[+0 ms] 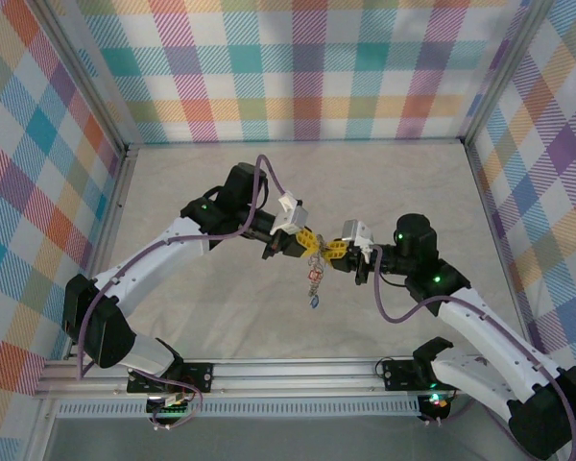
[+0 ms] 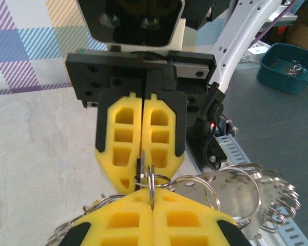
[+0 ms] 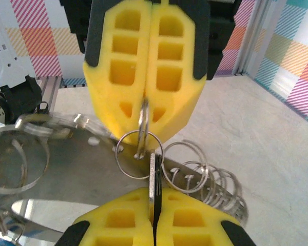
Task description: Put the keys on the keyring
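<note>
Over the middle of the table my two grippers meet tip to tip. My left gripper [image 1: 307, 238] [image 2: 153, 201] is shut on a small split ring [image 2: 151, 180] standing on edge. That ring belongs to the keyring, a flat silver band [image 2: 239, 185] [image 3: 66, 171] carrying several wire rings [image 3: 215, 182]. Facing it, my right gripper [image 1: 334, 251] [image 3: 154, 201] is shut on a key [image 3: 153, 177], a thin silver blade with a black tag. The key's tip sits at a round ring [image 3: 124, 160] linked to the pinched one. More keys [image 1: 314, 280] with red and blue tags dangle below.
Plaid walls enclose the pale table [image 1: 269, 182] on three sides. An aluminium rail [image 1: 298, 370] runs along the near edge between the arm bases. A teal bin [image 2: 287, 66] with metal bits stands on a grey surface beyond the right arm.
</note>
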